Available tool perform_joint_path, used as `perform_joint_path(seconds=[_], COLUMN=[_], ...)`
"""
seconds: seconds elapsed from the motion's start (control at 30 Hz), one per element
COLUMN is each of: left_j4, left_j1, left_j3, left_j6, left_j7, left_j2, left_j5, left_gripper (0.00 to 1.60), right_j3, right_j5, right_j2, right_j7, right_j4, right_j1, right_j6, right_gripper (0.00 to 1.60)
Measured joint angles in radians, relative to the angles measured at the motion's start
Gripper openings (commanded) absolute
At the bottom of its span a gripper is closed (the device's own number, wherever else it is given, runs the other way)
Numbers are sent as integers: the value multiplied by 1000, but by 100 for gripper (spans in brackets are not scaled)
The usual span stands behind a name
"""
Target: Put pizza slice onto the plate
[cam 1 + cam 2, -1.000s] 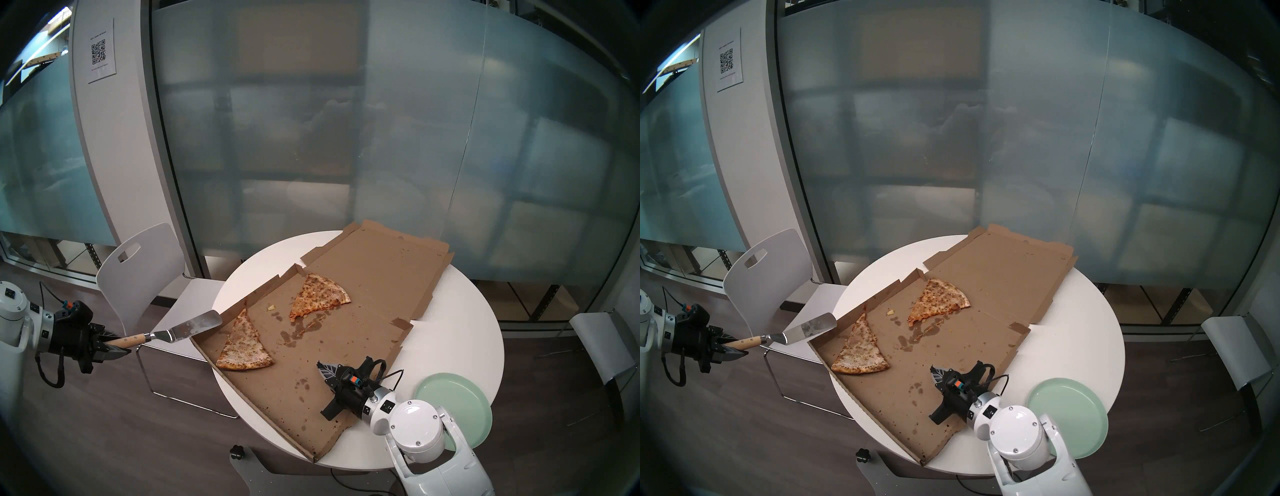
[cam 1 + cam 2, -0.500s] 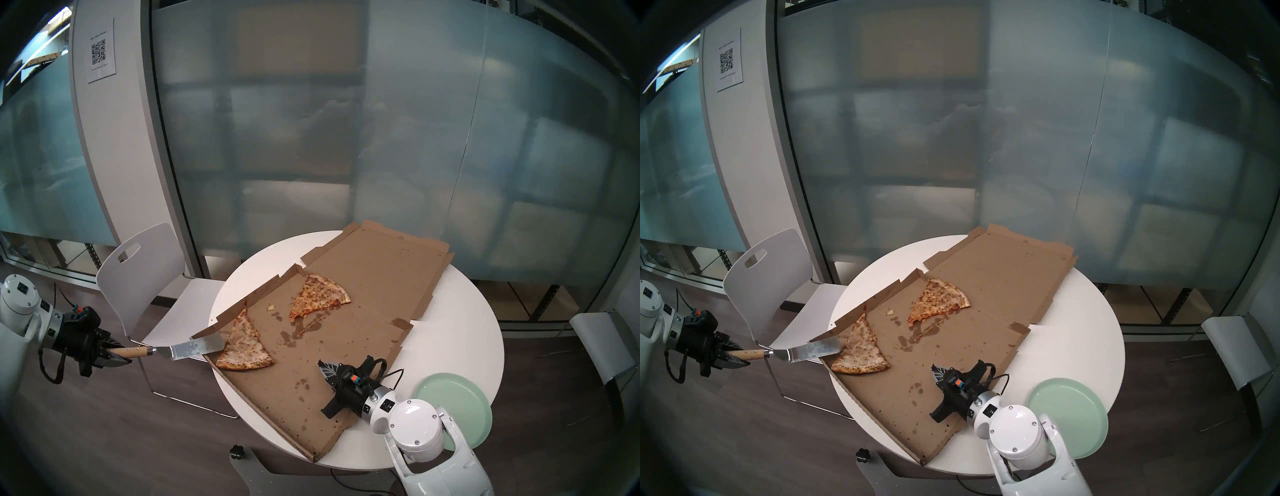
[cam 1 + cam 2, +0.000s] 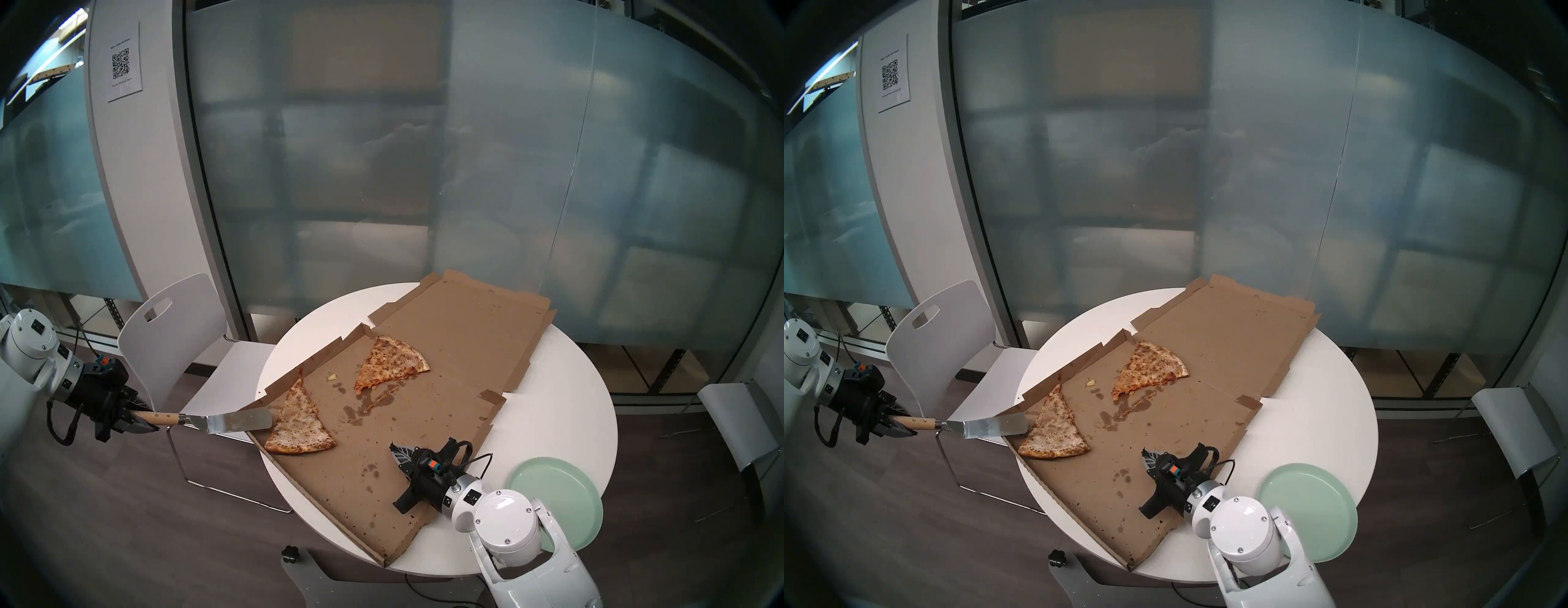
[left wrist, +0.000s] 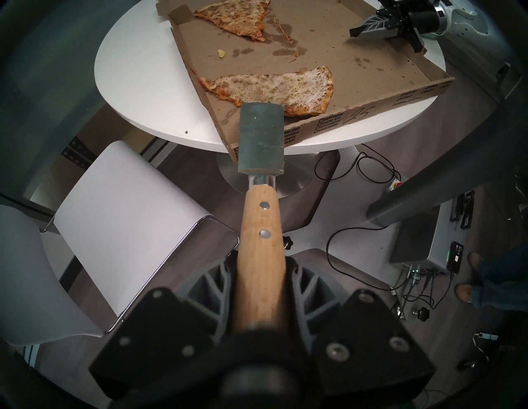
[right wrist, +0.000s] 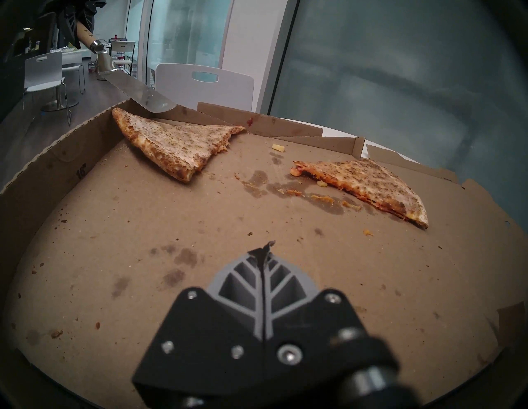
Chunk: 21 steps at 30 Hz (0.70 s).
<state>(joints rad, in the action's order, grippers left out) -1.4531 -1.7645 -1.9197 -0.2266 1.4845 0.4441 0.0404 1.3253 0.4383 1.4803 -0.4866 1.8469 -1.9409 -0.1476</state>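
Fingers point(image 4: 310, 288) of our left gripper point(image 4: 261, 288) press together on the wooden handle of a spatula point(image 3: 231, 423), the steel blade reaching over the near-left corner of an open pizza box point(image 3: 424, 433). From our head view the blade's tip hangs at the slice's left edge, above the box wall; we cannot tell whether metal touches crust. In the left wrist view the blade covers a small part of the slice's long edge.

The pizza slice point(image 3: 300, 424), long, pale and brown-speckled, lies flat on the box floor in that left corner, its point toward the far wall and its crust toward us. A second slice point(image 3: 392, 361), shorter and more orange, lies farther back in the box, well apart from the first, with grease stains and a crumb between them.

Our right gripper point(image 5: 264, 252) hovers low over the box's near-right part, its fingers pressed together on nothing.

The plate point(image 3: 564, 484), pale mint green, sits bare on the white round table point(image 3: 564, 407) to the right of the box, partly hidden behind our right arm. A white chair point(image 3: 178, 331) stands at the table's left.
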Motion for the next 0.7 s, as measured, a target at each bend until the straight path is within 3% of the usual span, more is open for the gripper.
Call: perform_joint_path(seconds=[0.33,0.7], left_j4=[34,6], left_j1=[108,222], left_j3=[142,273], left_j6=[24,30], left_j7=[0,-18], left_j2=[-81,-120], left_j5=[14,10], left_gripper=[0,0], right_j3=[-1,11], right_j5=[-4,-10], right_j2=[3,5], right_j7=[3,8], right_j4=[-20,-36], right_j1=[15,24], right_j6=[-3,-10], right_gripper=[0,0])
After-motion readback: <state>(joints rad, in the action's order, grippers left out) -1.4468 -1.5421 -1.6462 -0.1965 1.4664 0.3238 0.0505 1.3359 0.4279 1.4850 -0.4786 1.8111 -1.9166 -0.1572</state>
